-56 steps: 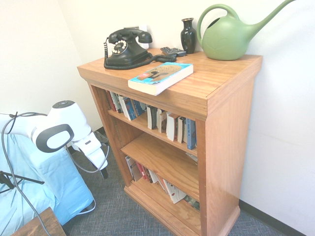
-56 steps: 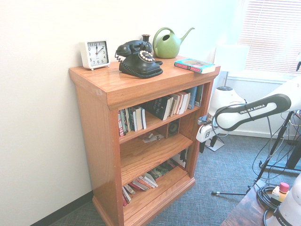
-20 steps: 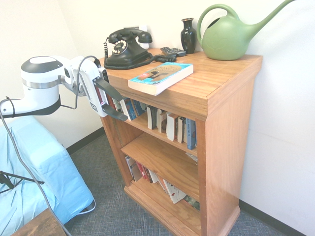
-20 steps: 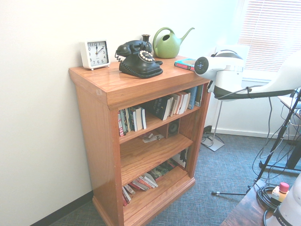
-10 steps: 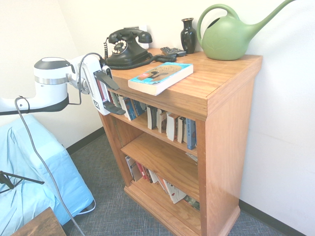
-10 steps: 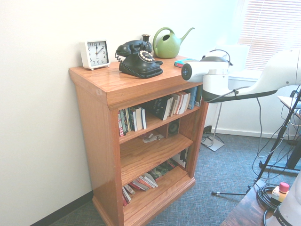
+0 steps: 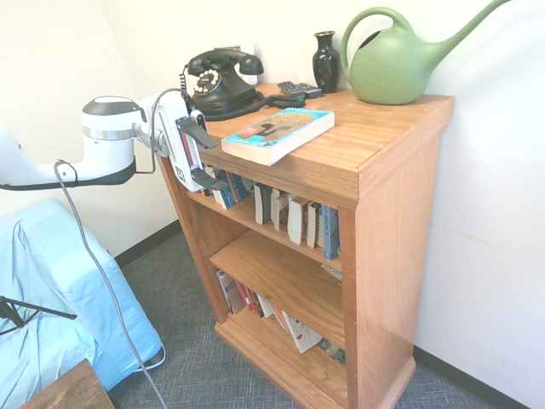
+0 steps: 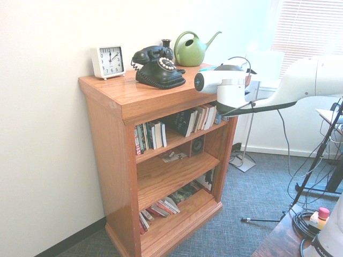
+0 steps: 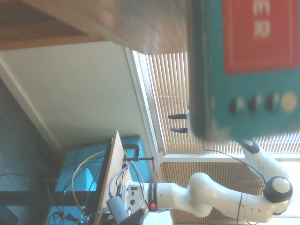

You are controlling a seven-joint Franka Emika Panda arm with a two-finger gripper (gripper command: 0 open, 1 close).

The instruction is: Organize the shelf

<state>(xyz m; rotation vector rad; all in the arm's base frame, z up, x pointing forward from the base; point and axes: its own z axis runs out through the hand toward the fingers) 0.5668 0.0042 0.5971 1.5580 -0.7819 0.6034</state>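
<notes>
The shelf (image 7: 392,221) (image 8: 107,150) is a honey-brown wooden bookcase with three tiers. A teal paperback book (image 7: 277,134) lies flat on its top, overhanging the front edge. My gripper (image 7: 220,168) comes in level from the left and is open. One finger is above and one below the top's front lip, just left of the book, with nothing held. In the second exterior view the arm's wrist (image 8: 220,83) hides the gripper and the book. The wrist view shows the teal book (image 9: 243,93) close up against the wood (image 9: 117,23).
On top stand a black rotary phone (image 7: 217,83), a dark vase (image 7: 325,61), a green watering can (image 7: 392,64), a remote (image 7: 298,89) and a white clock (image 8: 109,61). Books fill the upper tier (image 7: 281,209) and lean in the bottom tier (image 7: 255,302). A blue-covered object (image 7: 51,315) stands at left.
The arm has risen from low beside the shelf and moved right, bringing the gripper to the top's front edge near the book. The fingers stayed open.
</notes>
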